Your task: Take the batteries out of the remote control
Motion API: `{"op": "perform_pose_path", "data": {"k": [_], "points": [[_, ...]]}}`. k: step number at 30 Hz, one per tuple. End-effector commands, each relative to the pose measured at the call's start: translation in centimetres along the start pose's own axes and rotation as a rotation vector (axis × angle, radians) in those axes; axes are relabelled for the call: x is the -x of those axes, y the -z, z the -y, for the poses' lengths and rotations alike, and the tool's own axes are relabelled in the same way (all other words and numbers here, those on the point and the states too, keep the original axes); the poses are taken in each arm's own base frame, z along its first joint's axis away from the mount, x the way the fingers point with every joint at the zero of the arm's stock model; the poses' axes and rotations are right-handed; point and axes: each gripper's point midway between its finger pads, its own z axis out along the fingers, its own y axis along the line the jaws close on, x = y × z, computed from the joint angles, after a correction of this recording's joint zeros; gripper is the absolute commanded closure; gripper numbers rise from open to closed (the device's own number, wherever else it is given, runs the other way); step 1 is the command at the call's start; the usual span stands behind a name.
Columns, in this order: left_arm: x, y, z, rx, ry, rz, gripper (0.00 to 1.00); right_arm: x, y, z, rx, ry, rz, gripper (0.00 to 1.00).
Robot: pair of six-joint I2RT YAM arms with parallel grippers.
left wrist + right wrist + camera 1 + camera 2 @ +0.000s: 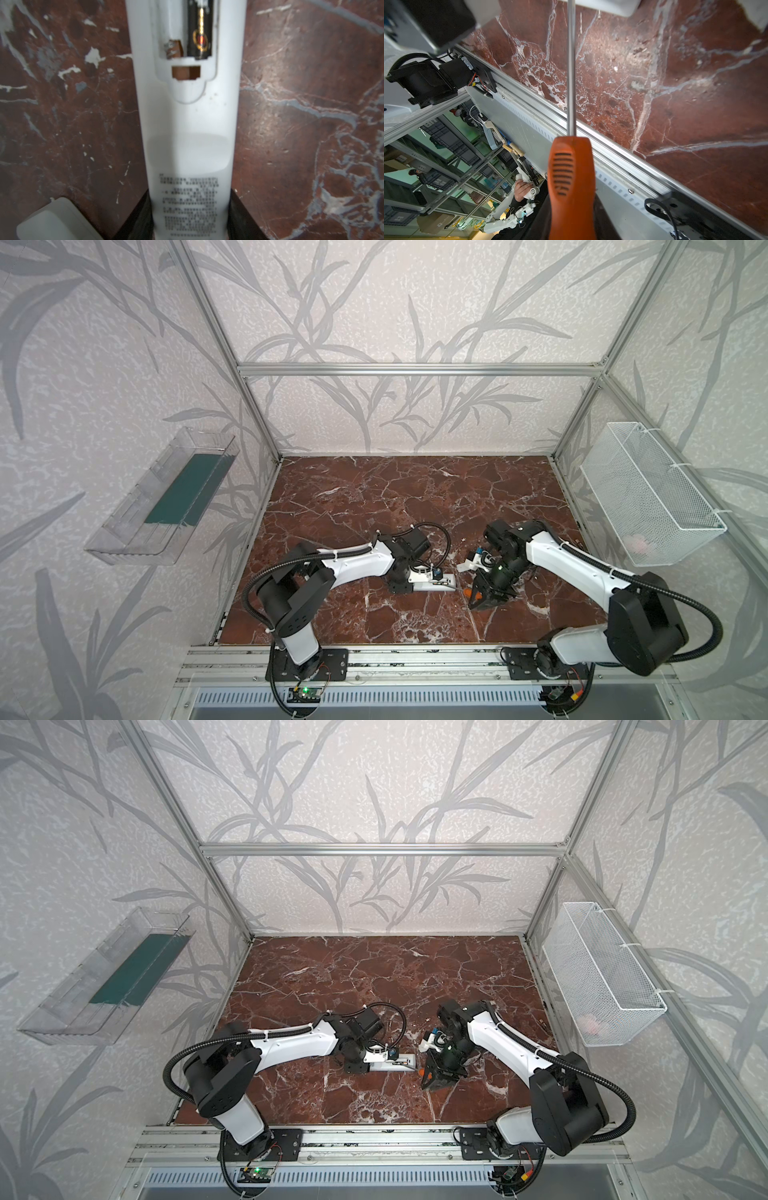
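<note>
The white remote control (190, 128) lies back up on the marble, its compartment uncovered. One of the batteries (200, 31), black with gold print, sits in one slot; the slot beside it shows only a bare spring (171, 48). My left gripper (190, 216) is shut on the remote's printed end, a dark finger on each side. In both top views the remote (434, 583) (395, 1063) points toward my right gripper (484, 597). That right gripper (572, 218) is shut on an orange-handled screwdriver (571, 176). The screwdriver's steel shaft (571, 68) reaches toward the remote, and its tip is out of view.
A white plastic piece (54, 220) lies on the marble beside my left gripper. A white mesh basket (648, 493) hangs on the right wall and a clear tray (166, 497) on the left wall. The aluminium front rail (612, 145) runs in front of the screwdriver, with a strip of marble between.
</note>
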Motion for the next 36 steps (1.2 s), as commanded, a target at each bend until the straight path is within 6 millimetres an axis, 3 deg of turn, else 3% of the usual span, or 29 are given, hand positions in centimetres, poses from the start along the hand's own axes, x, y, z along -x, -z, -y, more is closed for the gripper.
{"op": "perform_pose_path", "data": {"k": [1,9,19,24,27,32,36], "points": [[-1.4,0.4,-0.3,0.056,-0.045,-0.064,0.79,-1.6,0.0,0.2,-0.008,-0.043,-0.043,1.00],[-1.0,1.3,-2.0,0.255,-0.106,-0.089,0.81,-2.0,-0.8,0.9,-0.003,-0.099,-0.078,1.00],[-0.5,2.2,-3.2,0.419,-0.141,-0.118,0.82,-1.5,-0.7,-0.4,0.067,-0.183,-0.050,1.00],[0.1,2.1,-1.8,0.358,-0.167,-0.075,0.81,-1.5,-1.3,-0.2,0.094,-0.218,-0.042,1.00],[0.1,1.4,-0.5,0.294,-0.181,-0.051,0.81,-1.4,-0.1,-1.0,0.073,-0.144,-0.032,1.00],[-0.7,0.8,0.5,0.202,-0.178,-0.065,0.80,-2.2,3.7,-3.0,0.030,-0.030,0.050,1.00],[-1.2,0.4,0.7,0.112,-0.133,-0.067,0.79,-1.8,4.4,-2.3,0.018,-0.033,0.090,1.00]]}}
